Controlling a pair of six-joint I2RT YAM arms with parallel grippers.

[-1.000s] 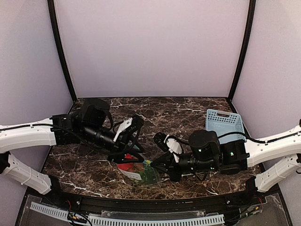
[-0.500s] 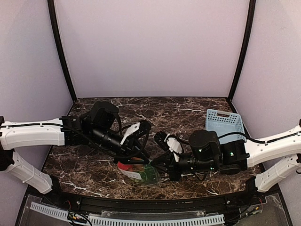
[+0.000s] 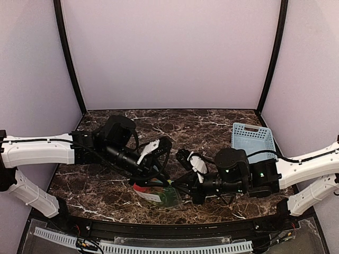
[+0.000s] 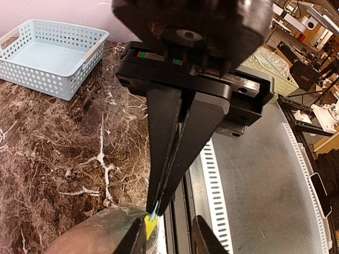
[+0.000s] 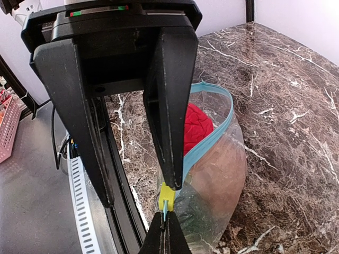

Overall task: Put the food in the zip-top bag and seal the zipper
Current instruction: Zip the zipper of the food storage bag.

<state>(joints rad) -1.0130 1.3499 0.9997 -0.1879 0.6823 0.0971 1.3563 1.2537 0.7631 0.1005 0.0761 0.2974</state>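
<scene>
The zip-top bag (image 3: 159,194) lies at the near edge of the table (image 3: 212,124), midway between the arms, holding a red fruit (image 5: 197,127), a brown-orange one (image 5: 222,169) and something green. Its zipper (image 5: 212,135) bows open over the red fruit. The right gripper (image 5: 167,230) is pinched tight on the zipper's end at a yellow tab (image 5: 166,197); the left gripper (image 5: 137,191) has its jaws apart, one finger touching the strip just beside that tab. A light-blue basket (image 3: 253,138) sits far right
</scene>
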